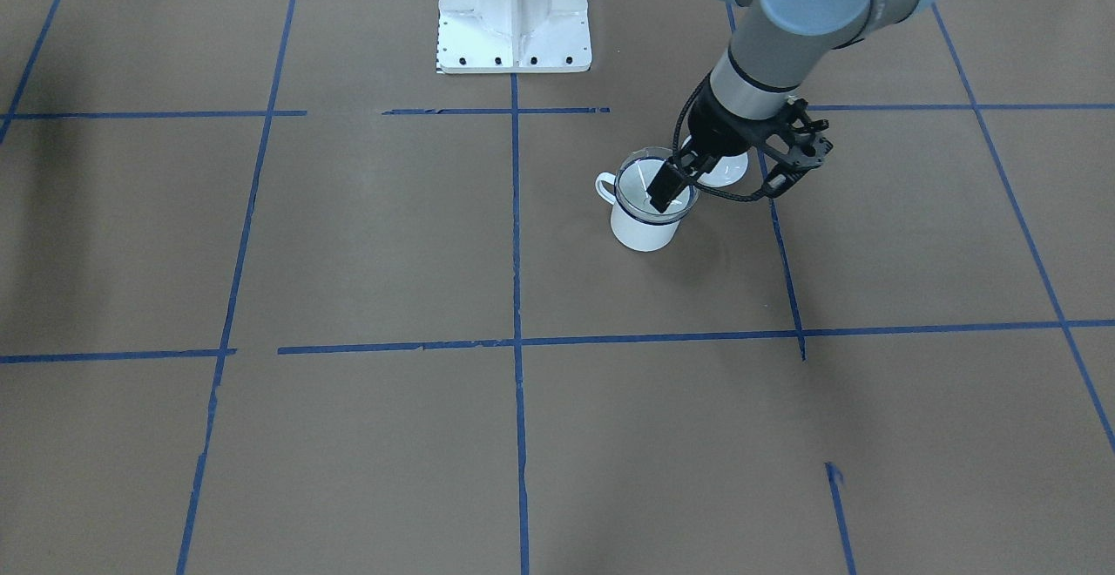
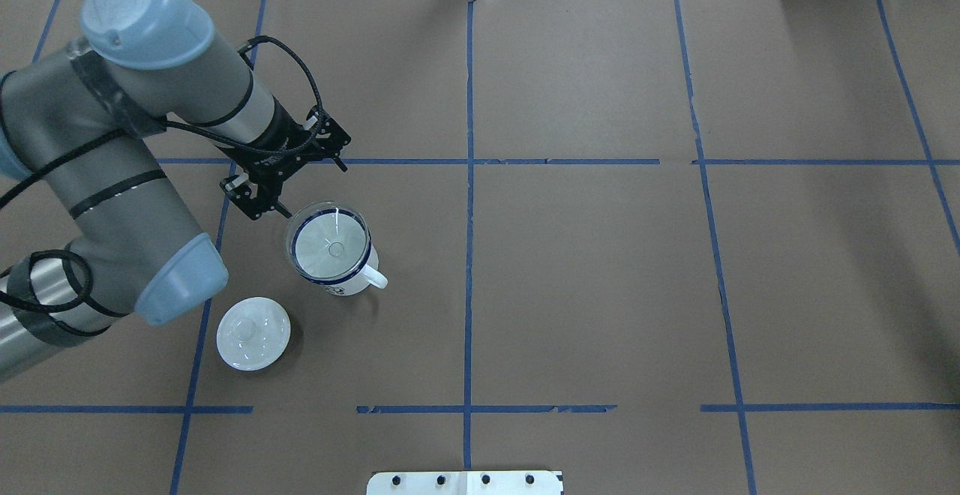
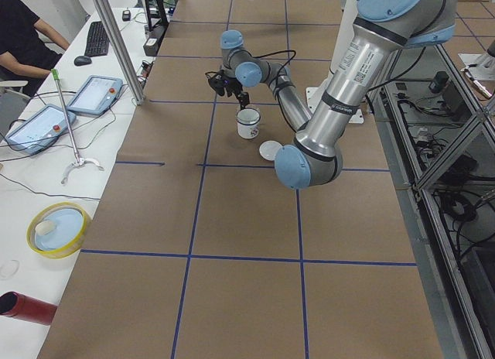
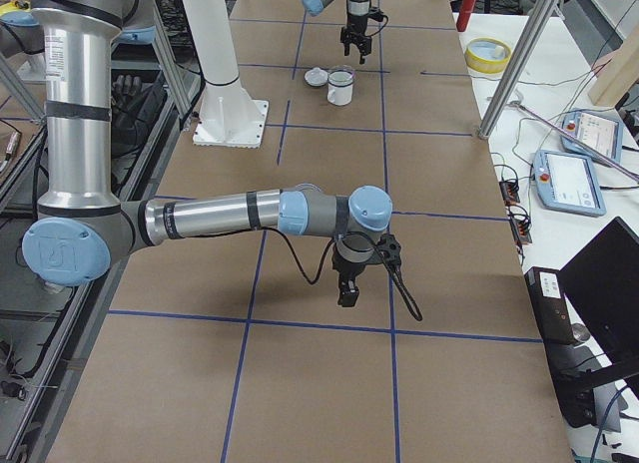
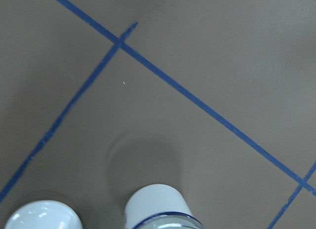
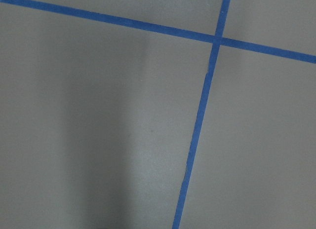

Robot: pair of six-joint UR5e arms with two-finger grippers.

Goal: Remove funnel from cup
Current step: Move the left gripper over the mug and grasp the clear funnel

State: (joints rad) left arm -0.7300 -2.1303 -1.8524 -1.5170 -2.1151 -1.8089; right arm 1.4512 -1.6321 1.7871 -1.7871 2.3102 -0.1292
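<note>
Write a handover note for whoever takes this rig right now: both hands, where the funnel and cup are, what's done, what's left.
Left hand: above the funnel; open.
Right hand: above the table, far from the cup; state unclear.
Funnel sits in the cup, white lid beside it.
Done: nothing out yet. Left: grip funnel, lift it clear, set it down.

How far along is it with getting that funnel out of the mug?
Done: nothing yet, the funnel sits in the cup. In hand: nothing, the left pincer is still above the funnel. Left: lifting the funnel out and away.
</note>
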